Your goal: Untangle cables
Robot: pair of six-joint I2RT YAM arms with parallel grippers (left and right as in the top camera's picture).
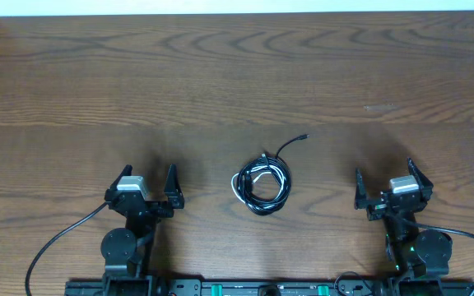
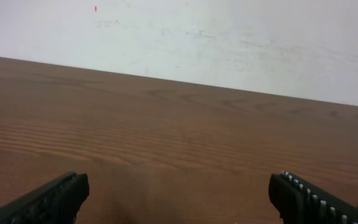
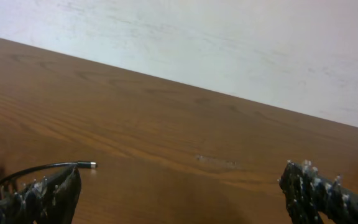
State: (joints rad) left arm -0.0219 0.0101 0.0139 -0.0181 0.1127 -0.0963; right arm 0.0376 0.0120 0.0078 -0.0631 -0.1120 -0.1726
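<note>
The cables [image 1: 262, 182] lie in a small coiled bundle at the middle of the wooden table [image 1: 237, 82], mostly black with one white strand. One black strand runs out up and to the right and ends in a small plug [image 1: 304, 136]. That plug end also shows at the left of the right wrist view [image 3: 87, 165]. My left gripper [image 1: 147, 183] is open and empty, left of the bundle and apart from it; its fingers frame bare wood in the left wrist view [image 2: 179, 196]. My right gripper [image 1: 389, 181] is open and empty, right of the bundle [image 3: 180, 196].
Thin black wires [image 1: 52, 242] run from the grippers outward to the table's front corners. A white wall [image 2: 229, 37] stands behind the table's far edge.
</note>
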